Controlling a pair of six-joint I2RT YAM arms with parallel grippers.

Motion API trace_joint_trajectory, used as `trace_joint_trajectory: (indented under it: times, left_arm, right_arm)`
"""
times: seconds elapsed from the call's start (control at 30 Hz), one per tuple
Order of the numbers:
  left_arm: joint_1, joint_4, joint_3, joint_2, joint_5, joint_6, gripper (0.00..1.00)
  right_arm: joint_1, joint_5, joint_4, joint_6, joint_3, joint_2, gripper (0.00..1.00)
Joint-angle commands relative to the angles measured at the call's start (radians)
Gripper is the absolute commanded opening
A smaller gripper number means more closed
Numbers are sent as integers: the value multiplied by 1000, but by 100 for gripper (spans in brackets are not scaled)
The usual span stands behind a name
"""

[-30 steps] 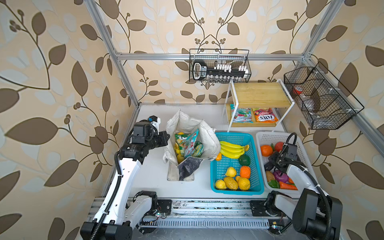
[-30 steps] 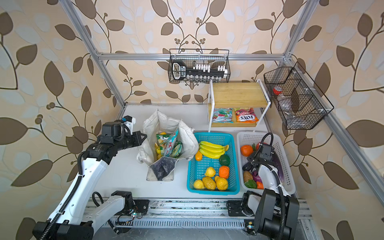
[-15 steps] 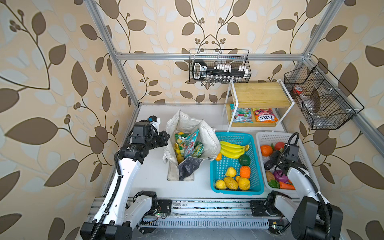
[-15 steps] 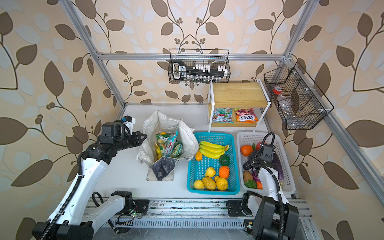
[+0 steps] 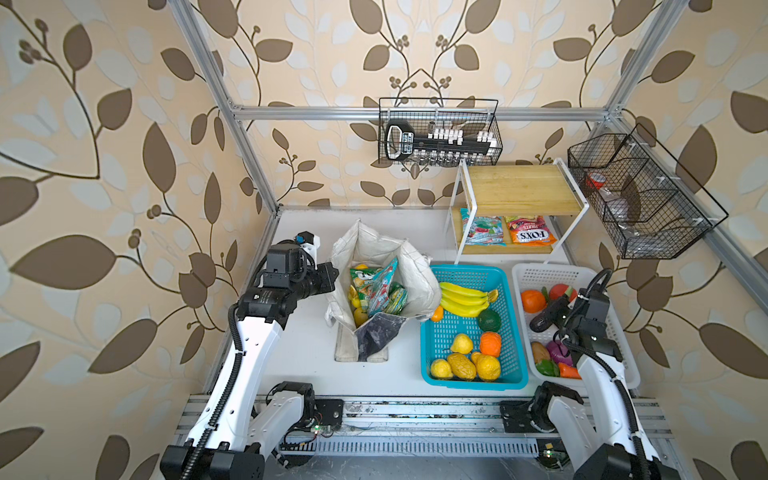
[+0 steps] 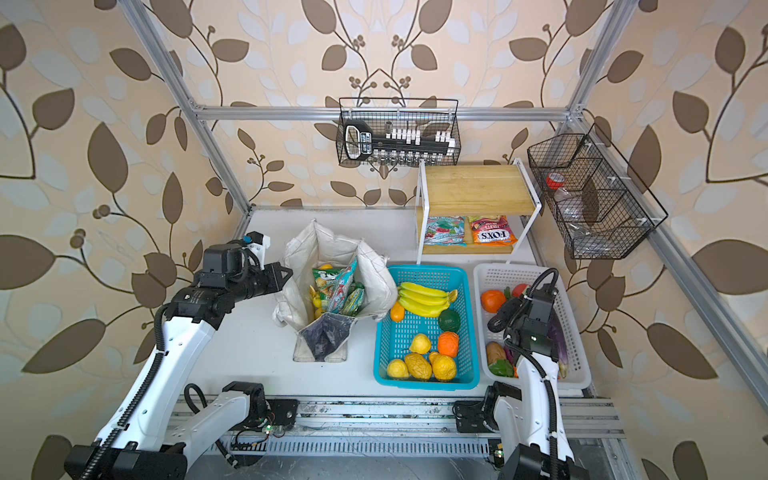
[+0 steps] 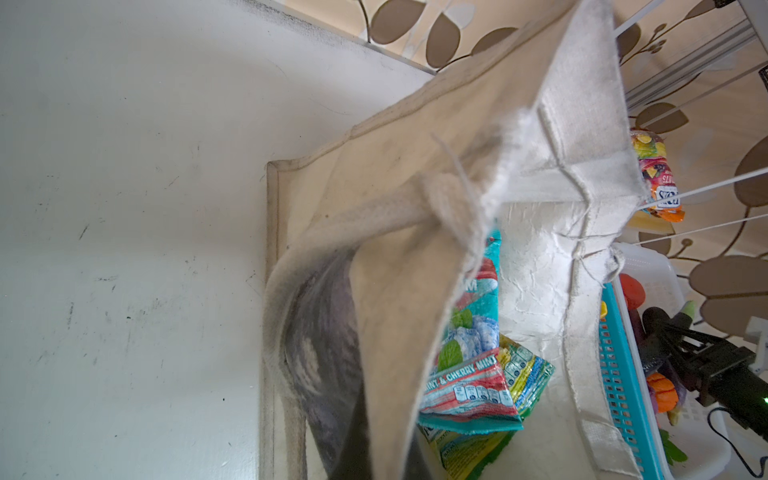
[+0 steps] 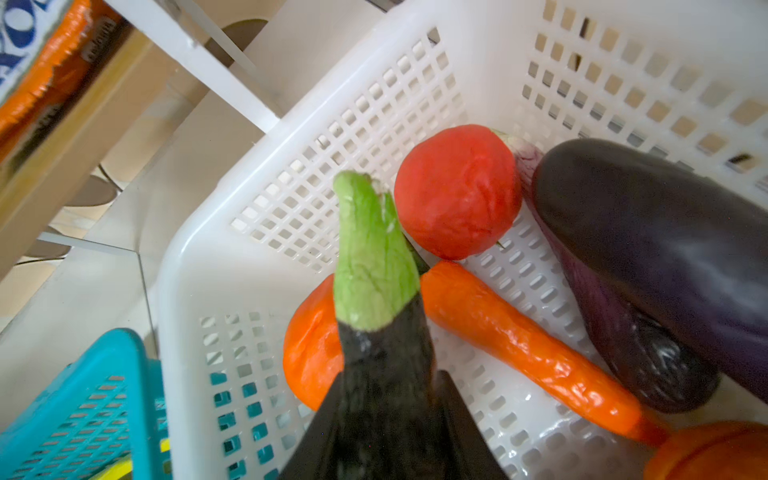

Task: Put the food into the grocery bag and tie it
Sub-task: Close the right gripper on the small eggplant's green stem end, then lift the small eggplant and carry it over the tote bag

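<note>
At the front of the table [image 5: 307,353], the blue basket [image 5: 469,270] holds the bananas [image 5: 461,297] and an orange [image 5: 490,343]. Beside it, the right jaws are shut on a dark eggplant [image 8: 382,374], up over the white basket [image 5: 548,271], where the carrot [image 8: 519,340] lies. In the middle, the bag [image 5: 415,266] stands open with packets [image 5: 376,286] inside. The left jaws are closed tight on its left edge. At the back, two more packets lie on the low shelf [image 5: 507,249].
</note>
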Motion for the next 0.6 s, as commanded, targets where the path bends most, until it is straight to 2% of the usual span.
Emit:
trace_joint_trajectory:
  times: [0.0, 0.37, 0.57]
  left_arm:
    - [-10, 10, 37, -24, 8, 25, 0]
    - [-10, 14, 36, -10, 11, 21, 0]
    - [-10, 17, 33, -4, 14, 22, 0]
  right_arm:
    - [-3, -1, -36, -16, 41, -52, 26]
    - [2, -30, -35, -40, 57, -252, 24]
    - [41, -102, 9, 22, 85, -323, 25]
